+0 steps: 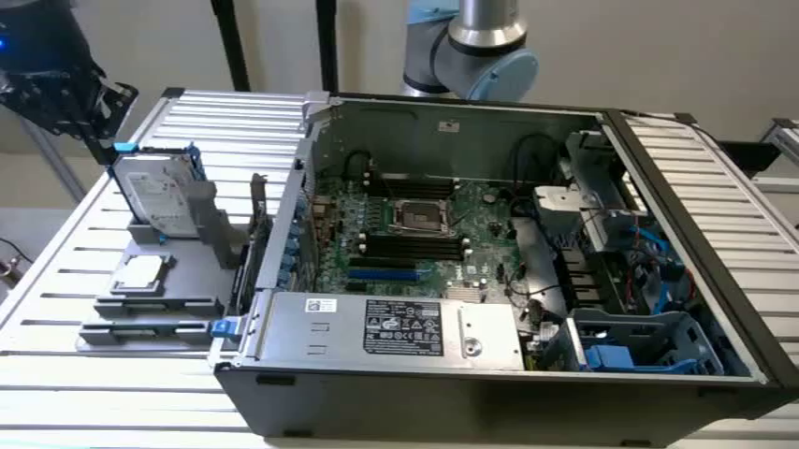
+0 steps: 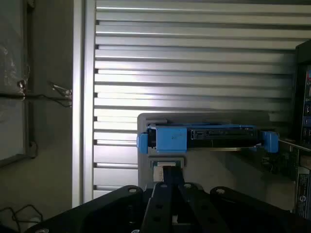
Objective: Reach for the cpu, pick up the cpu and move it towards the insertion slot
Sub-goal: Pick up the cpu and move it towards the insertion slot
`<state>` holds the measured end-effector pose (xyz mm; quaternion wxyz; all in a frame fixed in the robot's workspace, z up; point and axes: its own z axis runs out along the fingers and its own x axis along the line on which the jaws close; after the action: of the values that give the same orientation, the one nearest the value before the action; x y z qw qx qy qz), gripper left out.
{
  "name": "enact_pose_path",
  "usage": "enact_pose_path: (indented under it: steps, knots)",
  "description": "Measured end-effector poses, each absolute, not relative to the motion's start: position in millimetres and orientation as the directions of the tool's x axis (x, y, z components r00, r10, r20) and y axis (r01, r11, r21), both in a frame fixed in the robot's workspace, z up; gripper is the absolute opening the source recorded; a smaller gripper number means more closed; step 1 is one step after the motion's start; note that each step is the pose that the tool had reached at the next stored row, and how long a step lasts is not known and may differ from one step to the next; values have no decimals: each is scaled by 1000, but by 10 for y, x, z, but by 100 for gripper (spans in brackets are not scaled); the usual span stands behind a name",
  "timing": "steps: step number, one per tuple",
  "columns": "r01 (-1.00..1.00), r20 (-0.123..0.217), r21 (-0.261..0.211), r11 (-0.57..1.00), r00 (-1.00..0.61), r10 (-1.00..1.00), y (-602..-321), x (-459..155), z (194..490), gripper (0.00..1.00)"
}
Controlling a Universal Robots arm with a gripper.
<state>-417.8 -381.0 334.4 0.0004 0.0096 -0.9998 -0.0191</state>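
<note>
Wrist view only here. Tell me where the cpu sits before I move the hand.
Observer: The cpu lies flat and untouched on the grey fixture, on the exterior view's left of the open case.
Operator: Now give me the insertion slot.
Observer: The insertion slot is a square socket in the middle of the motherboard inside the case, between two banks of memory slots.

Soft overhead light; strong glare across the slatted table [image 2: 160, 104]; dim and shadowed inside the computer case [image 1: 437, 126].
</note>
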Motion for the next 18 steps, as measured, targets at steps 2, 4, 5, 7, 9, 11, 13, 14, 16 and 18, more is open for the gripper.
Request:
enact_pose_path:
  steps: [2,4,5,7,9,11,13,14,16,18]
  knots:
    - [-19,0,38,999,-1000,-19,-3810,-4178,3343,11]
    - [-19,0,38,999,-1000,-19,-3810,-4178,3343,11]
    - [-19,1,38,999,-1000,-19,-3810,-4178,3344,11]
    - [-19,1,38,999,-1000,-19,-3810,-4178,3344,11]
    - [-19,0,38,999,-1000,-19,-3810,-4178,3343,11]
    - [-19,0,38,999,-1000,-19,-3809,-4178,3344,11]
    - [-19,0,38,999,-1000,-19,-3810,-4178,3344,11]
    - [-19,1,38,999,-1000,-19,-3812,-4178,3344,11]
    - [-19,1,38,999,-1000,-19,-3836,-4183,3343,11]
    - [-19,2,38,999,-1000,-19,-3901,-4187,3339,11]
